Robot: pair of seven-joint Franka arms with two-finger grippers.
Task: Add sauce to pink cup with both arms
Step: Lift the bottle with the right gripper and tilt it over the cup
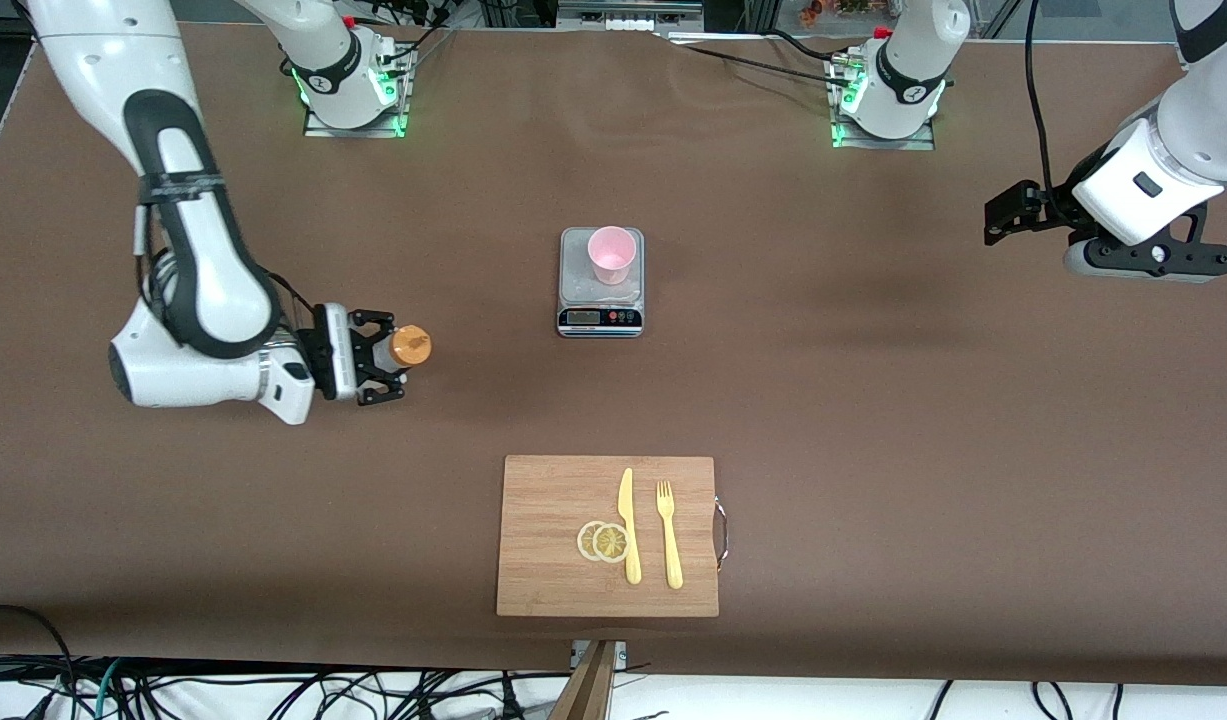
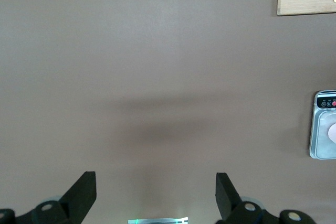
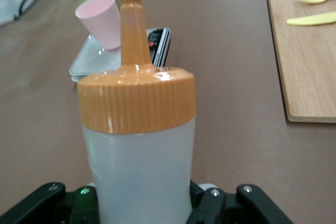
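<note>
From the front I see my right gripper [image 1: 381, 358] clamped on the sauce [image 1: 410, 346], toward the right arm's end from the scale [image 1: 600, 295] carrying the pink cup [image 1: 611, 254]. Left wrist view: left gripper [image 2: 156, 195] waiting, jaws wide, empty. Right wrist view: bottle looks light, soft-walled, so I'd hold it mid-body.

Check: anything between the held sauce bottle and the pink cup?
Nothing: in the front view only bare table separates the sauce bottle in the right gripper from the pink cup.
</note>
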